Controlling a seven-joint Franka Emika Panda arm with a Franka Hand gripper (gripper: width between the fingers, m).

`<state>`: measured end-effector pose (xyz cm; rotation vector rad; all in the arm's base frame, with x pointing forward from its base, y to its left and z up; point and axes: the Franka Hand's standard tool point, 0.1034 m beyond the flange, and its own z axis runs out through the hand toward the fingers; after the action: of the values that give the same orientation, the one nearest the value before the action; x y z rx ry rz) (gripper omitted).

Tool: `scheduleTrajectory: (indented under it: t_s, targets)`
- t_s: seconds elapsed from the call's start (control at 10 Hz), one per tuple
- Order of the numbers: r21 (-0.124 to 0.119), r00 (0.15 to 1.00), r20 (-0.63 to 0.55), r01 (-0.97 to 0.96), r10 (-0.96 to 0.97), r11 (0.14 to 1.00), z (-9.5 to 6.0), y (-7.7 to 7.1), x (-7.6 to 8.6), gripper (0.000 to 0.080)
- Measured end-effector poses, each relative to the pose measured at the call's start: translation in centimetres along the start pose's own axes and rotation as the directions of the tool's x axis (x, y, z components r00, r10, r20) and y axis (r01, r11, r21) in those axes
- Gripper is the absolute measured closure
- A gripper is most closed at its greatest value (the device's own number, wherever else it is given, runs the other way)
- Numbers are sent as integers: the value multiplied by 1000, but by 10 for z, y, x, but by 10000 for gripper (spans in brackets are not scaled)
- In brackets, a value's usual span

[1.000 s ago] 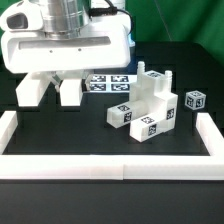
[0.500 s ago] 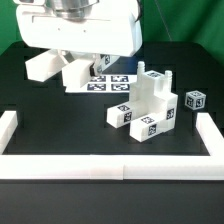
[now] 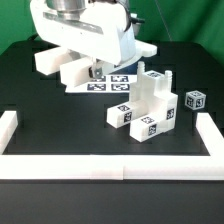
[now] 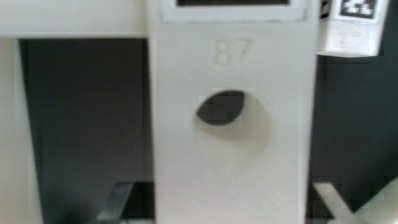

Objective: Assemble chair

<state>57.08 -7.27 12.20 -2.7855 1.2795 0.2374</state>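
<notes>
Presently, exterior view, step: a carried part (image 3: 57,62) is held aloft under the arm (image 3: 85,30), over or just beside the marker board (image 3: 108,84); which of the two cannot be told. Transport toward the build is judged to be in hand.
Exterior view, chair: the part-built chair (image 3: 150,108) stands on the surface (image 3: 60,125) toward the exterior view's right, well apart from the carried part. A small block (image 3: 195,100) lies near it.
Exterior view, next move: the carried part is to be brought across, turned to match, and lowered onto the part-built chair. Which face receives it cannot be told.
Exterior view, hidden: the arm's upper links are cut off, and the grasp itself is partly masked by the arm's own bulk.
Wrist view, pincer (image 4: 231,200): closed at a middling width on the carried part, with dark fingertips (image 4: 134,200) seen at either edge of it.
Wrist view, carried part: seen as a flat slab with a round hole (image 4: 222,107) and a faint embossed number.
Wrist view, hard to make out: the picture is blurred throughout. A tag (image 4: 349,25) is cut by the frame edge, and what bears it is only partly seen. Only a piece of the part-built chair is seen, at the upper right.
</notes>
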Motion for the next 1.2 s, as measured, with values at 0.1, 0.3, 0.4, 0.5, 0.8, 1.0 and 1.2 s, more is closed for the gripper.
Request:
scheduleTrajectory:
  t_s: [0.1, 0.3, 0.4, 0.5, 0.8, 1.0, 1.2]
  targets:
    - [9, 1000, -5, 5, -5, 1000, -7, -2, -3, 511]
    - [29, 1000, -12, 23, -23, 999, -26, -10, -13, 511]
    - [36, 1000, -15, 13, -12, 999, -33, -17, -18, 511]
    - [37, 999, -12, -30, 31, 999, -34, -29, -28, 511]
    - [25, 999, -5, -46, 46, 999, -29, -51, -43, 511]
    - [23, 999, -4, -45, 45, 999, -28, -51, -44, 511]
    - [24, 998, -7, -62, 62, 998, -26, -52, -46, 511]
